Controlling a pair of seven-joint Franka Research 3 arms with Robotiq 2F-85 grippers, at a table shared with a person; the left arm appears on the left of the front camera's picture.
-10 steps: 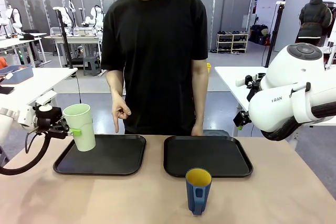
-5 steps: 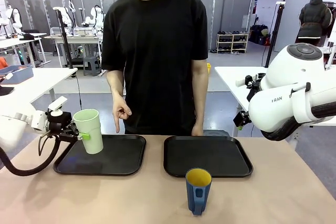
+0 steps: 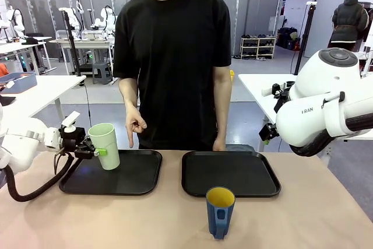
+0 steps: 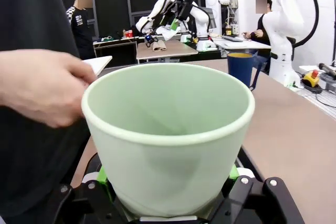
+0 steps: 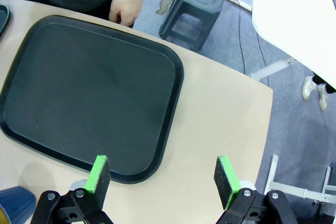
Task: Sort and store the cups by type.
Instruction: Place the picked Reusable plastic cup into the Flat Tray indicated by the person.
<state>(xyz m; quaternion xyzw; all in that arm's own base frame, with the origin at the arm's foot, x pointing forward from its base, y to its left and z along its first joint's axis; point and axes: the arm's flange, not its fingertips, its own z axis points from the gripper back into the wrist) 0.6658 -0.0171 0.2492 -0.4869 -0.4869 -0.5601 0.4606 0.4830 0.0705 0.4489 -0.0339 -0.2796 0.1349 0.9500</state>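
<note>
Pale green tumbler (image 3: 105,145) tilted over the left tray (image 3: 137,182), clamped in the left gripper (image 3: 97,151), blue cup (image 3: 220,211) (yellow inside) upright on the near table (image 3: 320,214), right gripper (image 5: 163,179) spread wide, holding nothing, person's hand (image 3: 134,125) pointing down.

We see one black tray (image 3: 140,180) beside another black tray (image 3: 233,173) on a tan table (image 3: 326,220), a grey stool (image 5: 195,3) beyond.

A tall pale green tapered plastic tumbler (image 4: 168,145) looked smooth, with a soft sheen. A short dark blue cup with yellow inside (image 3: 220,217) looked smooth and matt. The left black plastic tray (image 3: 140,173) and the right black plastic tray (image 3: 233,173) shone faintly on a matt tan tabletop (image 3: 145,220).
</note>
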